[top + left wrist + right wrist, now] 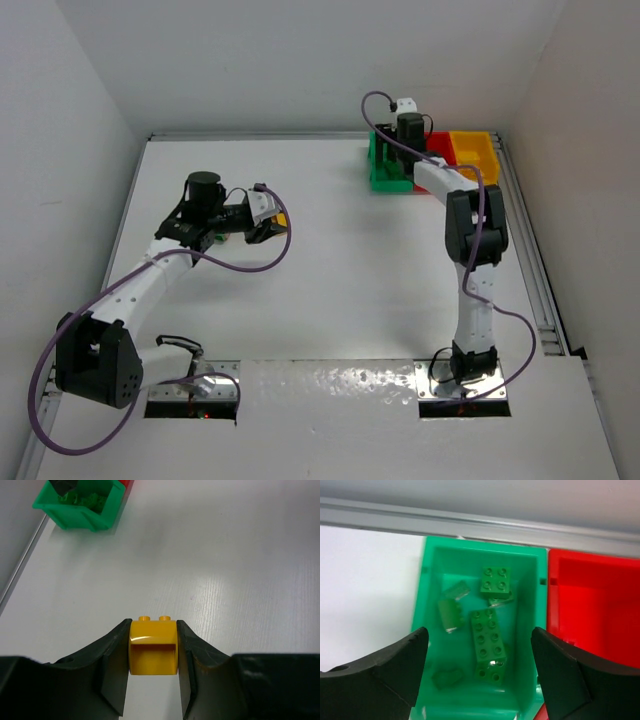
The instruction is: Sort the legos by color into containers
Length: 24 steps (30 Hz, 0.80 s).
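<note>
My left gripper (153,647) is shut on a yellow lego (153,646), held between its black fingers over the white table at mid-left (272,222). My right gripper (477,652) is open and empty, hovering over the green bin (431,630), which holds several green legos (489,642). The red bin (592,610) sits right beside the green one. In the top view the green bin (383,165), red bin (440,143) and yellow-orange bin (473,152) stand in a row at the back right, partly hidden by my right arm. The green bin also shows in the left wrist view (80,505).
A metal rail (480,522) runs along the table's back edge behind the bins. Grey walls close in the table on the left, back and right. The arm bases sit at the near edge (200,385).
</note>
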Available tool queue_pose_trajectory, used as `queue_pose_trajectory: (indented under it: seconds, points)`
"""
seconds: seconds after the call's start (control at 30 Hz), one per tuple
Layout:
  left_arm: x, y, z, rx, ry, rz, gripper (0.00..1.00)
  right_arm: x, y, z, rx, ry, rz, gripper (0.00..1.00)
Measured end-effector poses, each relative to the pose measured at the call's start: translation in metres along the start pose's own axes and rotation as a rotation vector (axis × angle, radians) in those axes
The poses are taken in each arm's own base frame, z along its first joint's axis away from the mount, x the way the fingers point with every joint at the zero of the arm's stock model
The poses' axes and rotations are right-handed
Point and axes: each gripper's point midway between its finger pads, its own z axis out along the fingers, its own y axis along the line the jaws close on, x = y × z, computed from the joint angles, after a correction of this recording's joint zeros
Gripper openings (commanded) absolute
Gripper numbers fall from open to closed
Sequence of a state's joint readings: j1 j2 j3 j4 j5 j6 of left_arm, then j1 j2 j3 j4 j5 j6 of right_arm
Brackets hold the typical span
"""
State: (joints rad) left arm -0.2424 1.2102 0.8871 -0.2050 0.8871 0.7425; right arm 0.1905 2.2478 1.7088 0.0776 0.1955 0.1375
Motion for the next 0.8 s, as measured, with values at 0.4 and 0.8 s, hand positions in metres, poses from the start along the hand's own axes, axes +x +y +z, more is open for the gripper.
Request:
queue_pose_trajectory:
  seconds: [0.4, 0.8]
  points:
    - [-0.01, -0.002, 0.002, 0.026, -0.045, 0.017, 0.0, -0.063, 0.1, -0.188, -0.668, -0.289, -0.363, 0.76]
    - [-0.032, -0.008, 0.004, 0.076, -0.134, -0.038, 0.0, 0.038, 0.242, -0.306, -1.273, -0.208, -0.421, 0.7]
